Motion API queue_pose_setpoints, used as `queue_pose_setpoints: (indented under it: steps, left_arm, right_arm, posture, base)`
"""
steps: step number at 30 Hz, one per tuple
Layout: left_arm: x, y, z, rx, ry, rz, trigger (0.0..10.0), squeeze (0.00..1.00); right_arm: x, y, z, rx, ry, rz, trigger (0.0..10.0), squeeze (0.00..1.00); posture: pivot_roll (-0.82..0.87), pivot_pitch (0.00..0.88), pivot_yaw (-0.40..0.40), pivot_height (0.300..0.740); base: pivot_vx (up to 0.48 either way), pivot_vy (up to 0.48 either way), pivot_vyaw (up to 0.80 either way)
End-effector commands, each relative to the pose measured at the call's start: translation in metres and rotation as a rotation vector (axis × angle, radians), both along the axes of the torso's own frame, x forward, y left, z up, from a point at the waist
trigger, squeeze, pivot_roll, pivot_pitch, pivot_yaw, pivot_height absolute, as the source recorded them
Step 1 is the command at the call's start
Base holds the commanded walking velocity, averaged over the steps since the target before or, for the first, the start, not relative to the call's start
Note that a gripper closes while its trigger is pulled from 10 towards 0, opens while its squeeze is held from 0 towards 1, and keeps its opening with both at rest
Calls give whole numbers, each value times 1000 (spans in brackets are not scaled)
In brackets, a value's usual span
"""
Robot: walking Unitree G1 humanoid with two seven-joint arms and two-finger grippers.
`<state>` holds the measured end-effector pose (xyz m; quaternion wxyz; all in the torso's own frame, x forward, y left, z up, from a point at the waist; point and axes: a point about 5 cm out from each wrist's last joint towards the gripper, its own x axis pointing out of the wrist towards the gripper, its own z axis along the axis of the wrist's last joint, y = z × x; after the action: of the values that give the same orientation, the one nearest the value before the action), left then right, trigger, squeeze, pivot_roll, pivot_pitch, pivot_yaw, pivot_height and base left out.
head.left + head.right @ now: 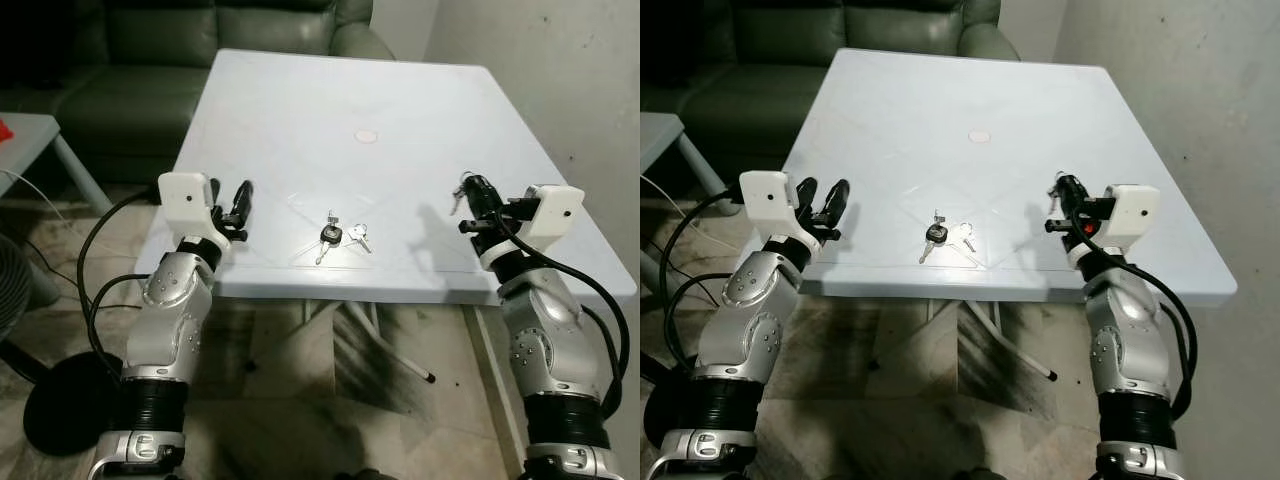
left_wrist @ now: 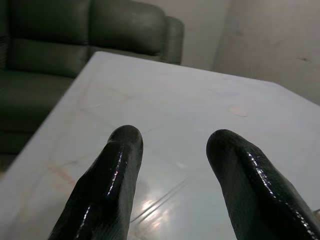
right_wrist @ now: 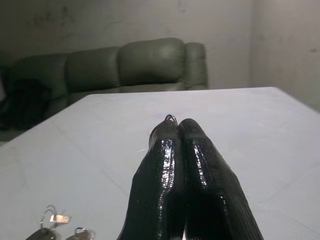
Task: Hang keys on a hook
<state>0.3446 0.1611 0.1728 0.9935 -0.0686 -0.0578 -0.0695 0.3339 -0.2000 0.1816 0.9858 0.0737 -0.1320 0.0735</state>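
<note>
Glossy right end effector [image 1: 468, 192] pinching, seemingly, metal keys [image 1: 457, 197].

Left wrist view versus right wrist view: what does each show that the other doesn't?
Left wrist: the left end effector open above the table, and a round mark. Right wrist: the right end effector shut on a key ring, with loose keys lying on the table. Shared: white table, dark sofa.

White table [image 1: 400, 90]; dark green sofa [image 1: 150, 60]; black-headed keys [image 1: 331, 236]
</note>
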Motion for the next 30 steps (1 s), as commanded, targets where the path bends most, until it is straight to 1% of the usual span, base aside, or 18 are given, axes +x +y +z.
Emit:
queue_pose_setpoints:
  steps: [1, 2, 3, 6, 10, 13, 16, 19, 21, 29, 30]
  left_arm:
    - [5, 7, 5, -7, -8, 35, 10000, 0]
    - [6, 8, 5, -3, -8, 42, 10000, 0]
    - [9, 11, 6, 3, -9, 51, 10000, 0]
    - [11, 13, 8, 3, -14, 55, 10000, 0]
    - [14, 13, 10, 8, -27, 58, 10000, 0]
    - [15, 13, 10, 2, -29, 46, 10000, 0]
    - [15, 12, 10, 4, -32, 35, 10000, 0]
    - [15, 7, 9, -2, -39, -4, 10000, 0]
    - [16, 6, 9, 4, -42, -10, 10000, 0]
    - [19, 1, 8, 10, -32, -29, 10000, 0]
    - [20, 1, 7, 8, -27, -29, 10000, 0]
  right_arm:
    - [2, 4, 8, -43, -13, -18, 10000, 0]
    - [2, 6, 8, -50, -17, -18, 10000, 0]
    - [3, 9, 8, -62, -19, -23, 10000, 0]
    - [4, 13, 7, -90, -12, -27, 10000, 0]
    - [4, 19, 3, -103, 6, 1, 10000, 0]
    - [4, 19, 3, -147, 4, -13, 10000, 0]
    - [3, 19, 3, -146, 5, -18, 10000, 0]
    - [3, 19, 2, -152, 7, -27, 10000, 0]
    - [1, 19, 1, -167, 7, -32, 10000, 0]
    - [1, 19, 0, -175, 10, -42, 10000, 0]
    - [1, 19, 0, -178, 9, -43, 10000, 0]
  posture:
    - [-110, 0, -40, 724]
    - [-110, 0, -41, 724]
    - [-108, 0, -46, 724]
    - [-106, 0, -50, 724]
    - [-103, 0, -53, 724]
    - [-106, 0, -52, 724]
    - [-106, 0, -52, 724]
    - [-113, 0, -48, 724]
    - [-118, 0, -45, 724]
    - [-126, 0, -42, 724]
    - [-127, 0, -44, 724]
  base:
    - [0, 0, 0]
    - [0, 0, 0]
    - [0, 0, -619]
    - [0, 0, -675]
    - [0, 0, -730]
    - [0, 0, -731]
    - [0, 0, -731]
    - [0, 0, -725]
    - [0, 0, -731]
    - [0, 0, -731]
    - [0, 480, -731]
